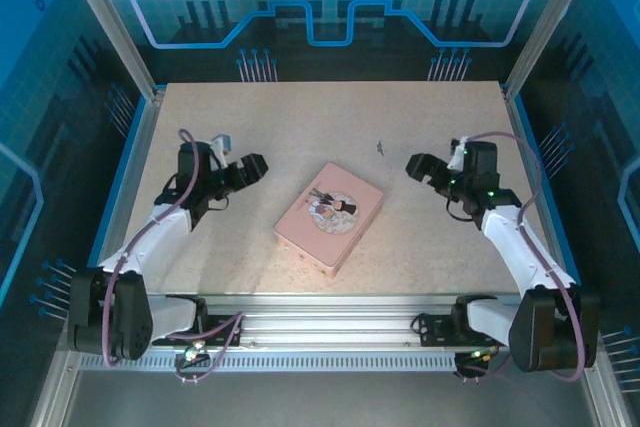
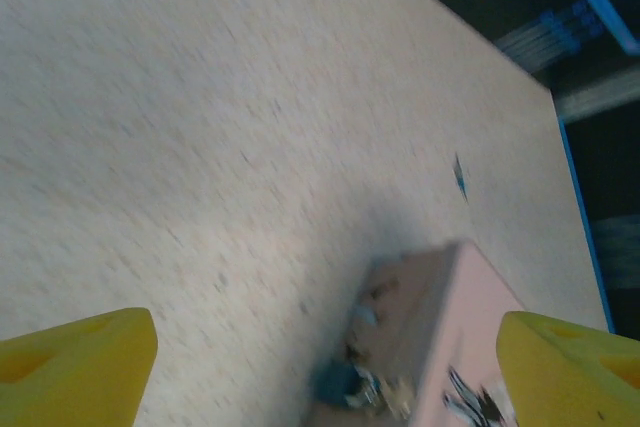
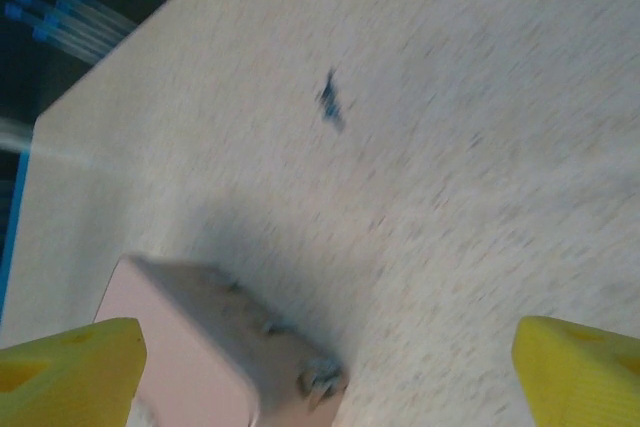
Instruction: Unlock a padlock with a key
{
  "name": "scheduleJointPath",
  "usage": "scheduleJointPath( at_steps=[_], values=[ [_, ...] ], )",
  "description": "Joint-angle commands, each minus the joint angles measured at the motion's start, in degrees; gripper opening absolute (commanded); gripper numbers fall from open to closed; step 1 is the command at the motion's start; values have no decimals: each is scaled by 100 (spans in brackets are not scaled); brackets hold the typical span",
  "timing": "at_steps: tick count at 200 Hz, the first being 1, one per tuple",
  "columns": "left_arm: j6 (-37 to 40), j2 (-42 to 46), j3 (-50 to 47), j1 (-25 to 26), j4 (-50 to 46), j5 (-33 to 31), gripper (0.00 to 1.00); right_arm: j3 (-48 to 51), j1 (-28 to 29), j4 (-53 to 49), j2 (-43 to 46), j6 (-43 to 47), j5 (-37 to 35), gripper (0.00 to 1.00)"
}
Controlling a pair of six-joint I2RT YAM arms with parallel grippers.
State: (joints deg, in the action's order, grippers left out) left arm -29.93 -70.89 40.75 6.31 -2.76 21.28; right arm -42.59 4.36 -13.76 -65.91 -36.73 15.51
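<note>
The pink box [image 1: 330,215] with a cartoon picture lies mid-table. The padlock [image 2: 338,384], a tiny blurred blue lump with a metallic bit, hangs on the box's [image 2: 440,317] side wall. The right wrist view shows a small bluish-metal piece [image 3: 322,379] on the box's [image 3: 190,337] wall, too blurred to name. The key [image 1: 380,147], a thin dark sliver, lies on the table beyond the box [image 2: 460,175] [image 3: 330,102]. My left gripper [image 1: 255,165] [image 2: 325,372] hovers left of the box, open and empty. My right gripper [image 1: 415,167] [image 3: 325,372] hovers right of it, open and empty.
The speckled beige table [image 1: 250,117] has raised blue-edged rails left and right [image 1: 125,177]. Free table lies around the box and behind the key. Both arms reach in from the near edge.
</note>
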Motion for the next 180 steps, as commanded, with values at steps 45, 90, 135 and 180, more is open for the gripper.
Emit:
scheduleJointPath(
  at_steps=[45, 90, 135, 180],
  values=[
    [69, -539, -54, 808, -782, 532, 77, 418, 1333, 150, -611, -866, 48, 86],
    [-40, -444, -340, 1056, -739, 667, 63, 168, 1875, 548, -1383, -1135, 48, 78],
    [-320, -236, -759, 1193, -544, 798, 51, -641, 2057, 519, -2200, -1047, 5, 74],
    [-759, 234, -1206, 1352, -250, 743, 49, -2042, 2267, 148, -3364, -760, 123, 72]
  ],
)
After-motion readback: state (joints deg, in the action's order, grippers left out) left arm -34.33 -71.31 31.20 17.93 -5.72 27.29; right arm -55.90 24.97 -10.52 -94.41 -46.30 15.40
